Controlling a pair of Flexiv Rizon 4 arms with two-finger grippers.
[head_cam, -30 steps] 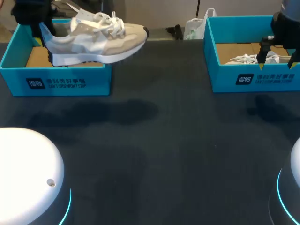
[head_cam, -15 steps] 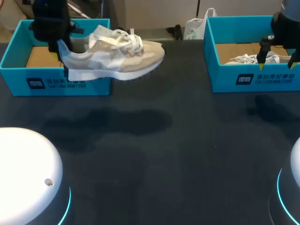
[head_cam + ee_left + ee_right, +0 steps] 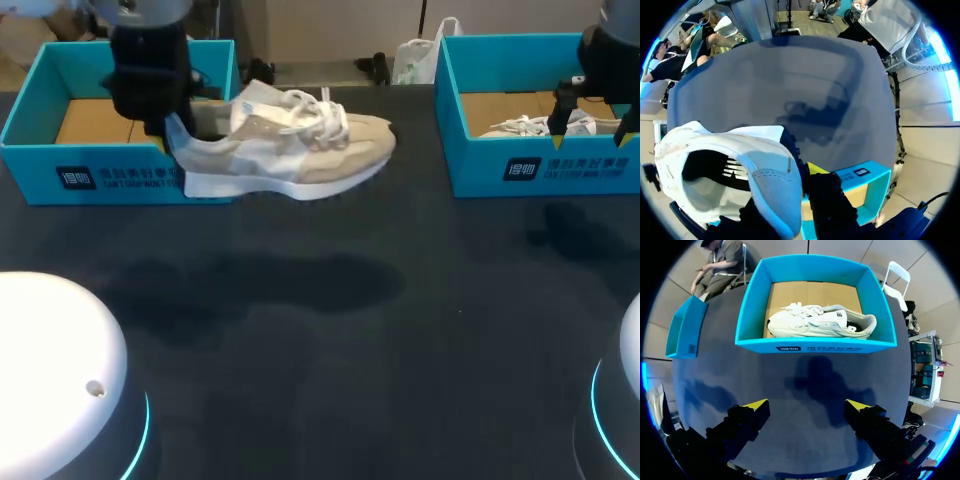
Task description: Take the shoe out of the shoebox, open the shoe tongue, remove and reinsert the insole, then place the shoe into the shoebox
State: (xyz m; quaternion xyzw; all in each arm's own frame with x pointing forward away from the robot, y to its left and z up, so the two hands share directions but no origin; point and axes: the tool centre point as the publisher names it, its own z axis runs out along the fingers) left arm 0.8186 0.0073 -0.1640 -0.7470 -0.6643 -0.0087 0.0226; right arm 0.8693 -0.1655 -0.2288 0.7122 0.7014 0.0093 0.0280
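Note:
A beige and white sneaker (image 3: 300, 152) hangs in the air just right of the left teal shoebox (image 3: 120, 178), toe pointing right. My left gripper (image 3: 170, 135) is shut on its heel collar. In the left wrist view the sneaker's heel (image 3: 770, 195) sits between the fingers of the left gripper (image 3: 792, 175), with the shoe's opening (image 3: 705, 170) beside it and the table below. My right gripper (image 3: 590, 135) hangs open over the front wall of the right teal shoebox (image 3: 540, 170), holding nothing. In the right wrist view the right gripper (image 3: 807, 405) stands short of that box (image 3: 815, 347).
A white sneaker (image 3: 820, 322) stands upright on the cardboard floor of the right shoebox, also visible as white sneaker (image 3: 520, 126). The left shoebox (image 3: 687, 332) stands far across the dark table (image 3: 330, 330). Both arm bases stand at the near corners.
My left arm has carried the sneaker to the right and lower, from above the left shoebox to beside it. The right arm has stayed still.

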